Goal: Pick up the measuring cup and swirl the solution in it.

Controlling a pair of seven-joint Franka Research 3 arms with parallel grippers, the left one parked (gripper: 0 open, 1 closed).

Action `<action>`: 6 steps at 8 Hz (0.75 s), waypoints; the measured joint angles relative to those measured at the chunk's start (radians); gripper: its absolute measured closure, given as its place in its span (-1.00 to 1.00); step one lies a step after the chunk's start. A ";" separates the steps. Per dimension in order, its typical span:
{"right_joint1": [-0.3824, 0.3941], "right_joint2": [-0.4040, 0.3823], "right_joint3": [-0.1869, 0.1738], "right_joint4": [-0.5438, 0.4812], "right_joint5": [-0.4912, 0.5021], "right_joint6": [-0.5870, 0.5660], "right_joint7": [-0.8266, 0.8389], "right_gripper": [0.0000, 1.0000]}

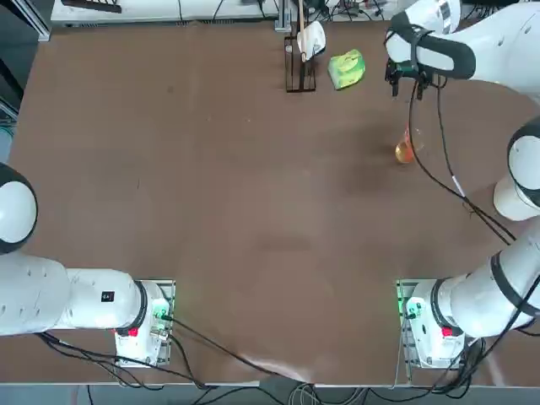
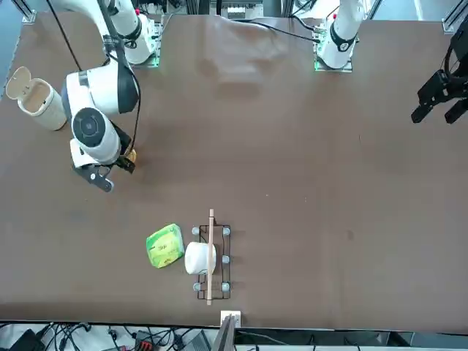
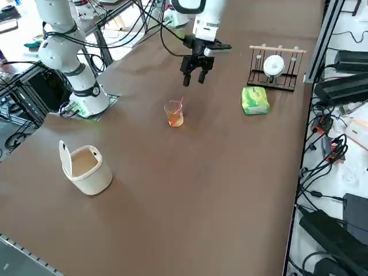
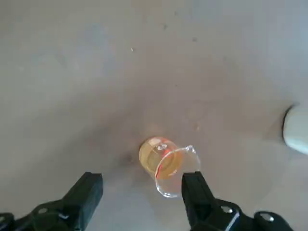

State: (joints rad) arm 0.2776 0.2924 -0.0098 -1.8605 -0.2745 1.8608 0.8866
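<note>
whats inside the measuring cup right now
Inside the measuring cup there's an orange-amber solution in the lower part, and a thin red stick that pokes up past the rim. Whether anything else sits under the liquid can't be made out.

Matt brown tabletop [image 3: 190, 190]; glossy glass cup [image 3: 173, 114].

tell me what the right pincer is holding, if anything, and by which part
Nothing: the right pincer is open, and the cup stands on the table.
</note>
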 joint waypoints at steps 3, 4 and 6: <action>0.006 0.022 -0.002 -0.036 0.000 0.009 0.097 -0.88; 0.005 0.026 -0.004 -0.048 0.000 0.016 0.120 -0.81; 0.003 0.034 -0.006 -0.066 0.000 0.019 0.156 -0.74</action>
State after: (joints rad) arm 0.2809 0.3263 -0.0159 -1.9269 -0.2747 1.8795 1.0429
